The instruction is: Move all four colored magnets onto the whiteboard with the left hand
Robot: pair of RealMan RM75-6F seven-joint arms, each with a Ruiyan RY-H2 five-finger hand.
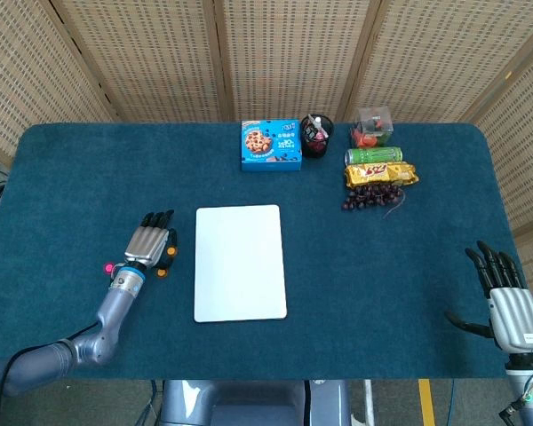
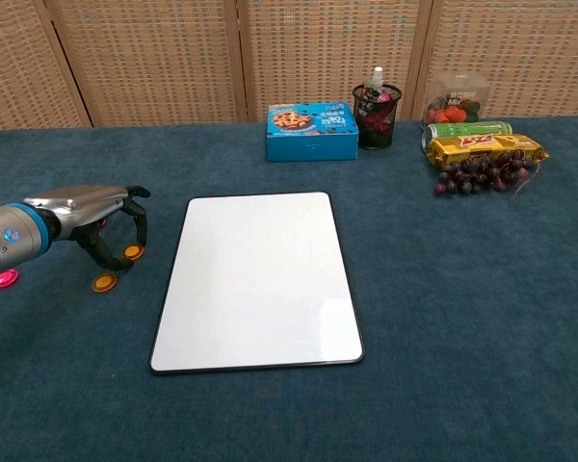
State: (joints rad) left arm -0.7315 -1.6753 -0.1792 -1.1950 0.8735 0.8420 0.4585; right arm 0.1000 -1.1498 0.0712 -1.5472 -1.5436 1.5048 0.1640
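The whiteboard (image 1: 240,262) (image 2: 258,279) lies flat at the table's middle, bare. My left hand (image 1: 151,241) (image 2: 101,219) hovers just left of it, fingers curved down and apart. Its fingertips straddle one orange magnet (image 2: 133,252) (image 1: 171,251), and I see no grip on it. A second orange magnet (image 2: 104,283) (image 1: 161,272) lies a little nearer. A pink magnet (image 2: 5,278) (image 1: 107,267) sits further left, beside the forearm. The hand hides the other pink magnet. My right hand (image 1: 506,302) hovers open above the table's near right corner, away from everything.
Along the far edge stand a blue cookie box (image 1: 271,144) (image 2: 311,132), a black mesh cup (image 1: 317,135), a green can (image 1: 373,155), a yellow snack pack (image 1: 381,173) and dark grapes (image 1: 370,197).
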